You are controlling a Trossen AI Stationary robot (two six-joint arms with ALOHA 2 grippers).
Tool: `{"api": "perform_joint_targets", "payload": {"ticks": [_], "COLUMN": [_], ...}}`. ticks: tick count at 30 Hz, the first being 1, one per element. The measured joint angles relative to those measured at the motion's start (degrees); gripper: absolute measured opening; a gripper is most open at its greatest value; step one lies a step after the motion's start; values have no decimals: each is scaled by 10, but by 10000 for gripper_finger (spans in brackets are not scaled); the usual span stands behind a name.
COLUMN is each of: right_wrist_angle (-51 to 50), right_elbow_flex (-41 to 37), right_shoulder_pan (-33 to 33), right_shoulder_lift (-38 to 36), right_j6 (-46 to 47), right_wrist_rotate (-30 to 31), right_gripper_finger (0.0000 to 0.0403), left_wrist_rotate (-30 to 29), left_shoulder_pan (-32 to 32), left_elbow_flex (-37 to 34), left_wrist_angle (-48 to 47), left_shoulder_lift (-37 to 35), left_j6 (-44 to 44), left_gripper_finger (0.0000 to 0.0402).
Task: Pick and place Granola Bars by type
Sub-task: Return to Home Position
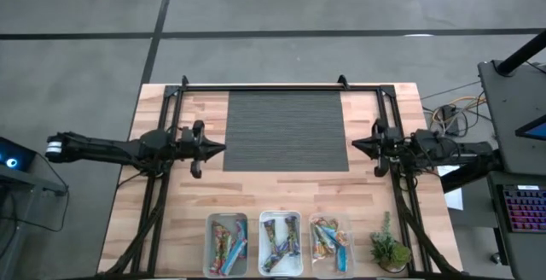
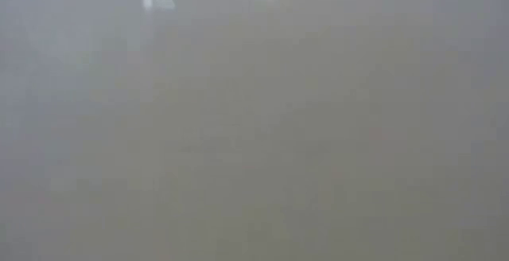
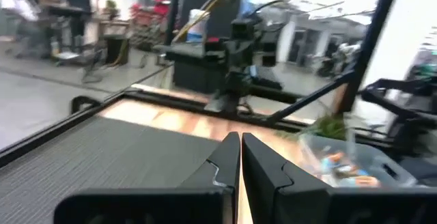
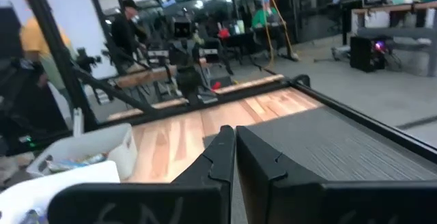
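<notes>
The wooden bench (image 1: pixel 188 203) carries a dark mat (image 1: pixel 286 131). The granola bars (image 1: pixel 280 244) lie grouped in three bins (image 1: pixel 280 214) along one edge, so sorting appears complete. The left pincer (image 1: pixel 220 148) and right pincer (image 1: pixel 357 146), fingers together and holding nothing, sit at opposite sides of the mat.

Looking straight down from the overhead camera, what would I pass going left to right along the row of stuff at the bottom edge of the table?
Left bin → middle bin → right bin, each holding granola bars → small potted plant.
</notes>
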Motion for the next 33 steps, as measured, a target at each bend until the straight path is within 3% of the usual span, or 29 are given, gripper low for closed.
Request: {"api": "perform_joint_targets", "payload": {"ticks": [4,12,33], "right_wrist_angle": [30,132,123], "right_elbow_flex": [-31,-102,-101], "right_shoulder_pan": [0,0,0], "right_shoulder_lift": [-10,-11,-11], "right_j6": [-2,-12,-12], "right_wrist_rotate": [-15,-60,-66], "right_gripper_finger": [8,8,8], "left_wrist_rotate": [30,34,29], "left_shoulder_pan": [0,0,0], "left_elbow_flex": [-13,-29,-67], "left_wrist_angle": [6,6,-28], "left_shoulder_lift": [-1,-1,-40], "left_j6": [0,2,9], "left_gripper_finger": [0,0,0]}}
